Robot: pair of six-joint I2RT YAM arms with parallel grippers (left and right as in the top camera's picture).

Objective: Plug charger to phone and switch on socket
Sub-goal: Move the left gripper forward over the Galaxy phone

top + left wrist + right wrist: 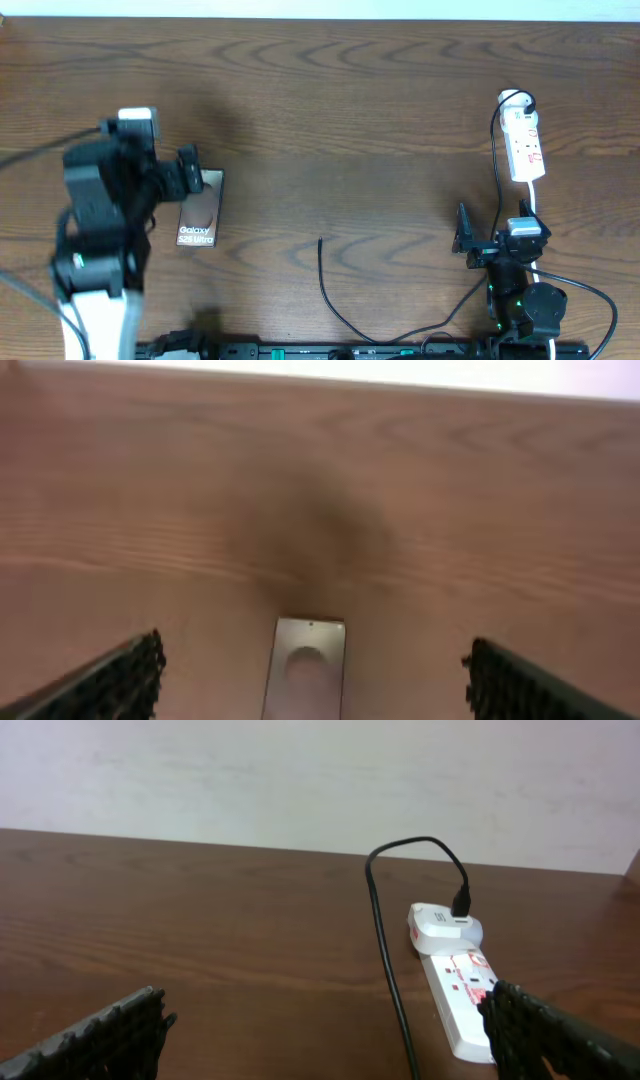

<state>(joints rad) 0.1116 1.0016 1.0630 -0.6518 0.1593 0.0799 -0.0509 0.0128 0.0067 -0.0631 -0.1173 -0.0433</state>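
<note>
Both arms' jaws stand apart, empty. The left could push the phone (200,210) askew — then the charger (322,268) misses.

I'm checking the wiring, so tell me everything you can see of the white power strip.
The power strip is a white plastic-looking oblong with small red marks, lying flat on the wooden table, right side. A white adapter sits on its far end, with a thin black cable plugged into it.

Phone (305,672) in the left wrist view: blurry, lower part off-frame
</note>
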